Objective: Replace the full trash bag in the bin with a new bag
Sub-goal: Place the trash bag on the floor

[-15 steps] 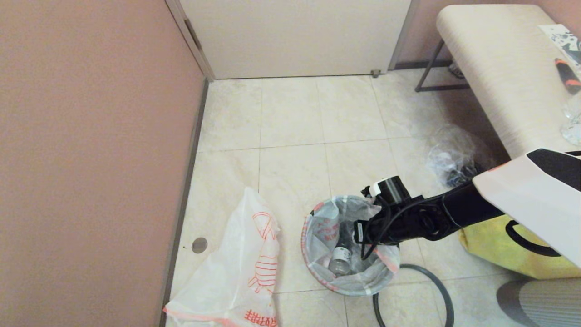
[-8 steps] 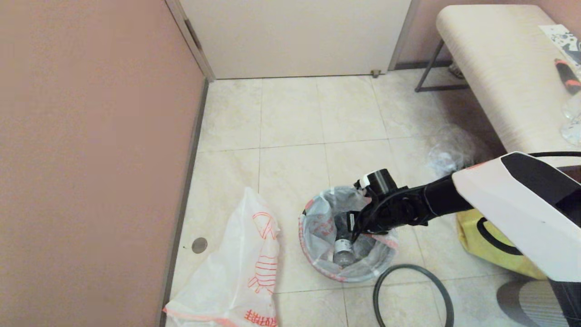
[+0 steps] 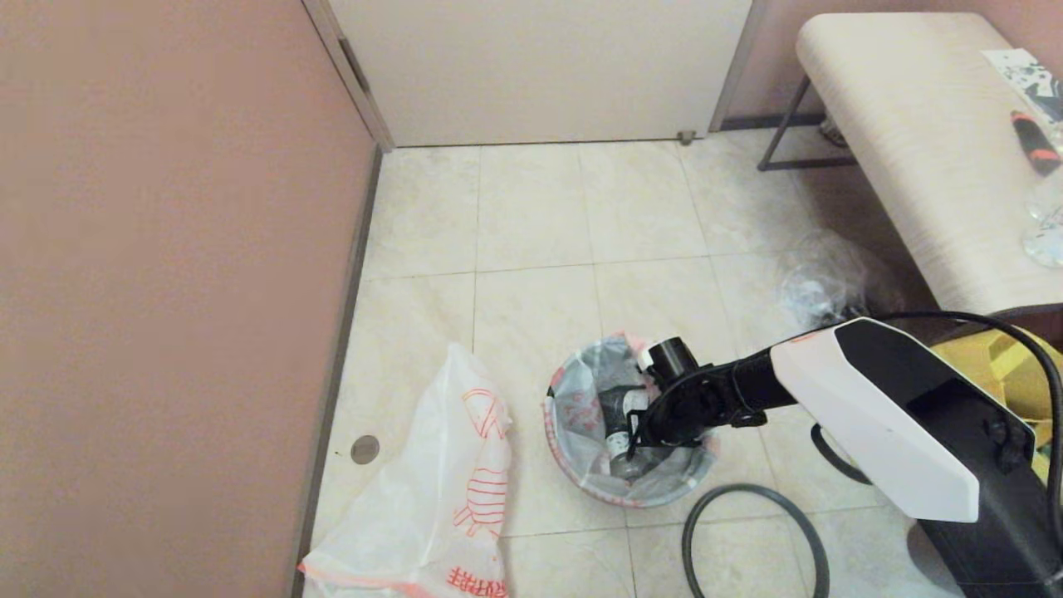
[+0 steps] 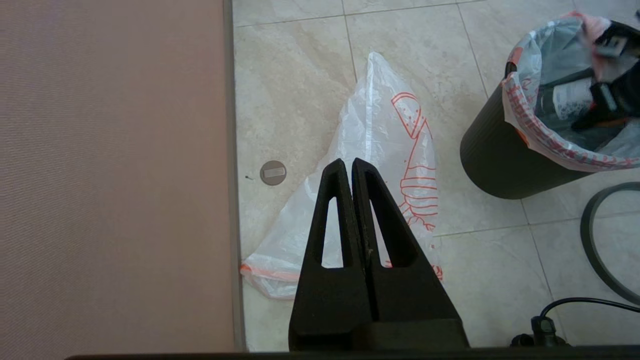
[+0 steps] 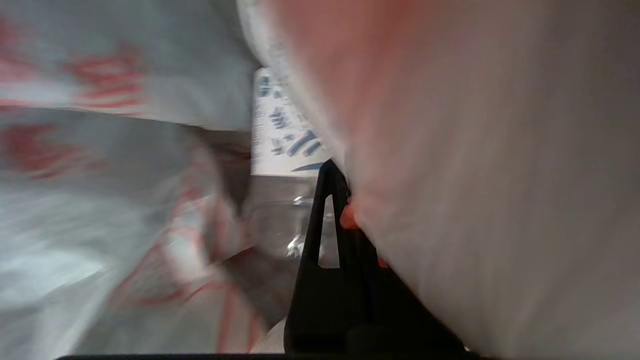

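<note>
The bin, small, round and black, stands on the tiled floor, lined with the full trash bag holding a bottle. My right gripper reaches down inside it, shut, with the bag's film and orange hem pinched at the fingers and draped over one of them. The new bag, limp and white with orange drawing, lies flat on the floor left of the bin. My left gripper hangs above the new bag, shut and empty. The dark grey hoop lies on the floor right of the bin.
A pink wall runs close along the left, a door at the back. A pale bench stands at the right, with a crumpled clear bag and a yellow bag beside it. A floor drain sits by the wall.
My right arm has swung left and lowered its gripper deeper into the bin. The bin has shifted slightly left and away from the hoop. The new bag has not moved.
</note>
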Available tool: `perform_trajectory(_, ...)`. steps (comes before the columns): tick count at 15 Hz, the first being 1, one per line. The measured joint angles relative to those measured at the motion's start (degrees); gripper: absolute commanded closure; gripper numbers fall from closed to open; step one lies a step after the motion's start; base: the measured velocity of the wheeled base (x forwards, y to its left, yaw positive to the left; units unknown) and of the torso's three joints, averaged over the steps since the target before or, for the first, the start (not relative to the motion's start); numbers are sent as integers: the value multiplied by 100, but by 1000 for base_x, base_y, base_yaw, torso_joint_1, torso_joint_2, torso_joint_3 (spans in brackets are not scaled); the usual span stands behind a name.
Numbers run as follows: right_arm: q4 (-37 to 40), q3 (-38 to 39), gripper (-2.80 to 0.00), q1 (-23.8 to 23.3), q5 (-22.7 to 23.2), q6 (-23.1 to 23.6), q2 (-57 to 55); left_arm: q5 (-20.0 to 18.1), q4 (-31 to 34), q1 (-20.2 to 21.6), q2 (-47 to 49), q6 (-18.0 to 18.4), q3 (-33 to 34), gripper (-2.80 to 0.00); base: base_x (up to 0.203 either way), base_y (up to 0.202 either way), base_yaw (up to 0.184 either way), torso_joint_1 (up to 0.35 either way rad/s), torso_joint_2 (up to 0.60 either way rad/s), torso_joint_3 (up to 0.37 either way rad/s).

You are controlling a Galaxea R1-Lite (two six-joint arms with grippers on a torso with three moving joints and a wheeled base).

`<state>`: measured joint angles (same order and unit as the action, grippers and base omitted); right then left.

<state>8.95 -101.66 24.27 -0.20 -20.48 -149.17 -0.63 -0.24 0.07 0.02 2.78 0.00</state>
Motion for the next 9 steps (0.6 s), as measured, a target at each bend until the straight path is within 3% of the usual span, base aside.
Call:
perform_trajectory(6, 366, 323, 0, 24, 66, -126, 553, 0, 2, 0, 0, 2, 0, 0, 0, 0, 0, 0, 0, 0)
perform_trajectory(9, 373, 967, 0, 124, 454, -364, 1376, 1, 2, 0, 0, 0, 0, 0, 0, 0, 0, 0, 0, 0)
